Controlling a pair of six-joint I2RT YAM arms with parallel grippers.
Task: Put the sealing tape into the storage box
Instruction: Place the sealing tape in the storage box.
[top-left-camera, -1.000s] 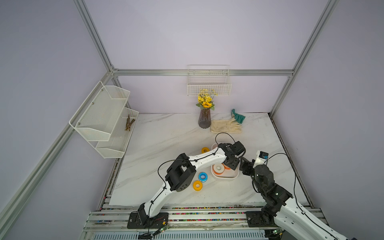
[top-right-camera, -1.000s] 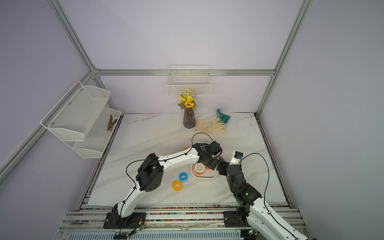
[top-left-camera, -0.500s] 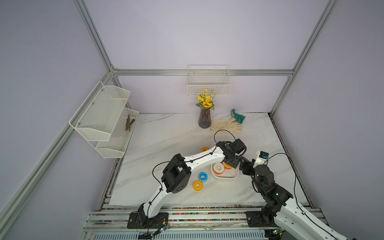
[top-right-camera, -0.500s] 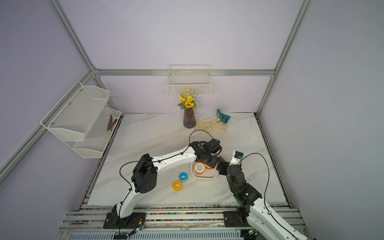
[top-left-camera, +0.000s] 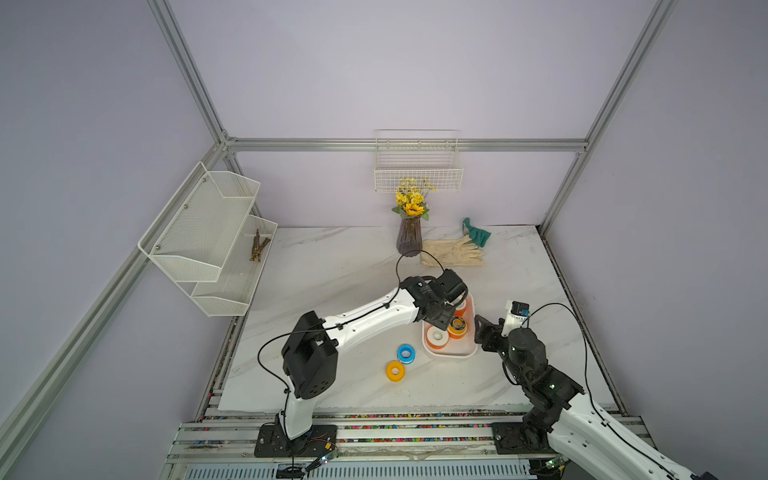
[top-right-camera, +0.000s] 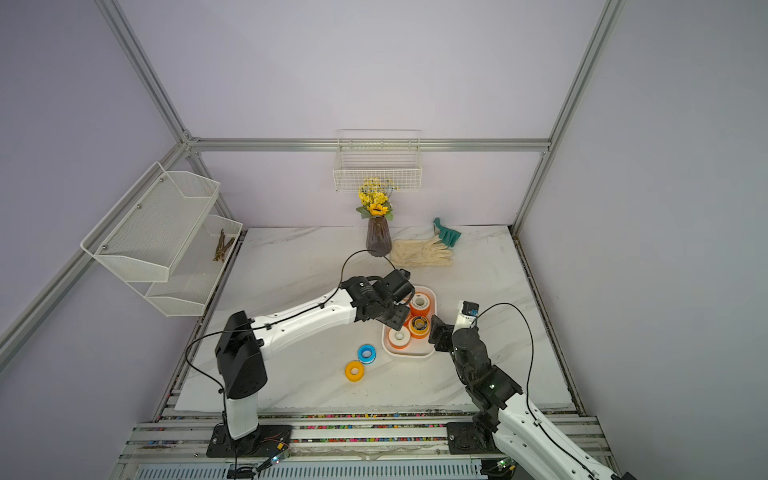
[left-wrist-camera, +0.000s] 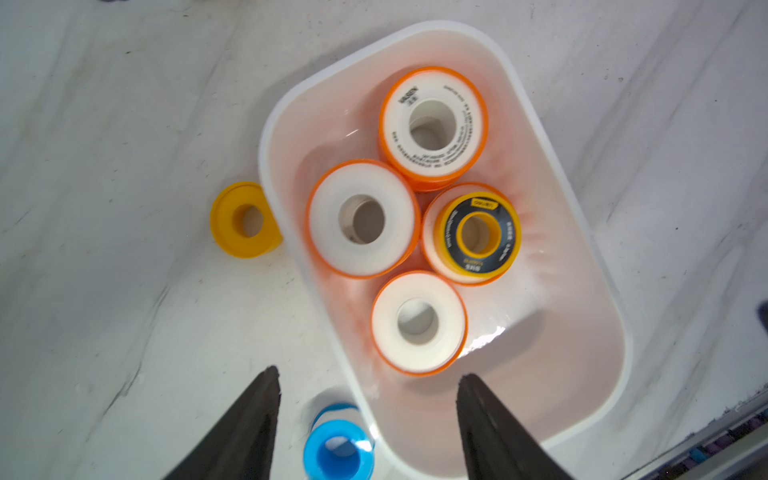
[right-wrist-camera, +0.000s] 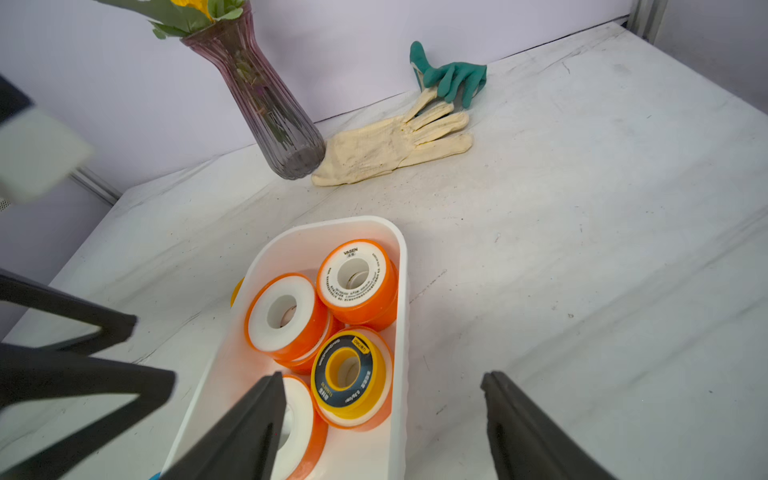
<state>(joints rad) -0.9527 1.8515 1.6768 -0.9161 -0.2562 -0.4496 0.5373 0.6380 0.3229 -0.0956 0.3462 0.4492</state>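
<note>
Plainly, the storage box (top-left-camera: 457, 349) sits on the marble table (top-left-camera: 332, 266) at about 4 o'clock from its middle, its long axis running 12 to 6. Four spools show inside, lying flat: a printed orange spool (left-wrist-camera: 432, 124), a plain orange spool (left-wrist-camera: 363, 218), a second plain orange spool (left-wrist-camera: 417, 322), and the black-yellow spool (left-wrist-camera: 473, 232), which rests on an orange-rimmed one. Three lie outside on the table. The blue spool (top-left-camera: 406, 353) is just beside the box at its 8 o'clock and the yellow spool (top-left-camera: 395, 370) is farther out toward 7 o'clock. Another yellow spool (left-wrist-camera: 243, 220) lies close against the box's 10 o'clock side. The left gripper (left-wrist-camera: 370, 372) hovers above the box's 11 o'clock part, fingers apart and empty. The right gripper (right-wrist-camera: 382, 374) hangs at the 3 o'clock rim, one finger over the box, one over bare table, gripping nothing.
</note>
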